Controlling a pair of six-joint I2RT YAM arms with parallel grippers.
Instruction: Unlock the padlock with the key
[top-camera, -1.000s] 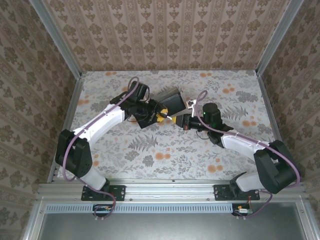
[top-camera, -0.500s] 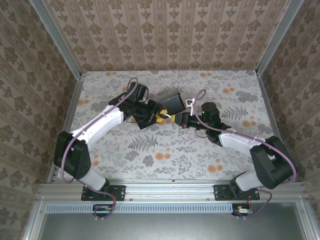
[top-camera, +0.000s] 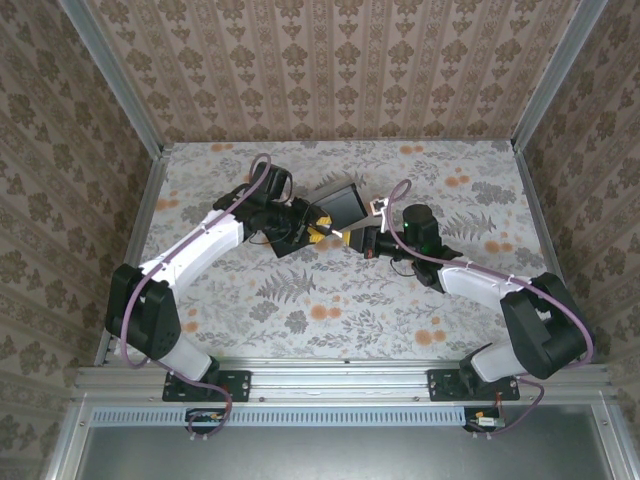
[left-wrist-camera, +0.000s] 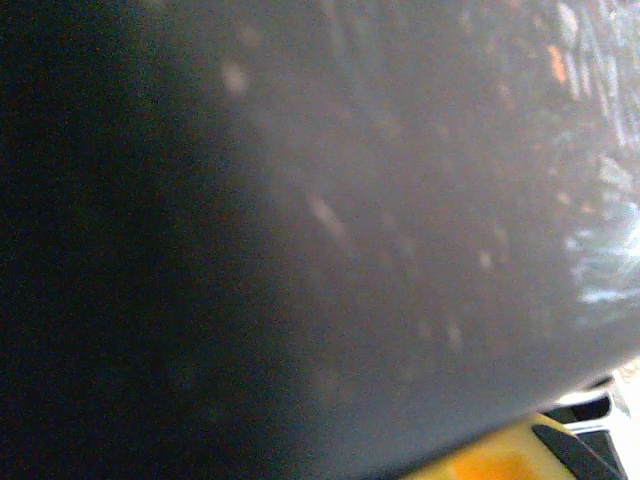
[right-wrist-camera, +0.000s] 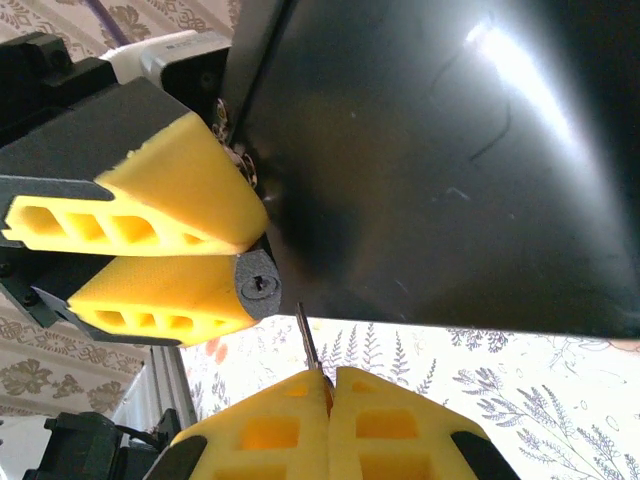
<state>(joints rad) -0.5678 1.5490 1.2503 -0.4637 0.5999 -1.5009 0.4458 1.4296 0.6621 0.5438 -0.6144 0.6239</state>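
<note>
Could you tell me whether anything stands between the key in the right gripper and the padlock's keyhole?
Nothing visible does. The key in the right gripper points just beside the padlock, which the left gripper clamps, keyhole exposed; only air separates them. The dark box is the padlock's own body, not something between.

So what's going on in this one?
Two arms are working together on a lock over the middle of the table. The left gripper holds the dark, box-like padlock with its grey keyhole facing the other arm. The right gripper is shut on the key, blade pointing at the padlock. The tip sits just beside the keyhole and is not yet inserted, so nothing is unlocked.
</note>
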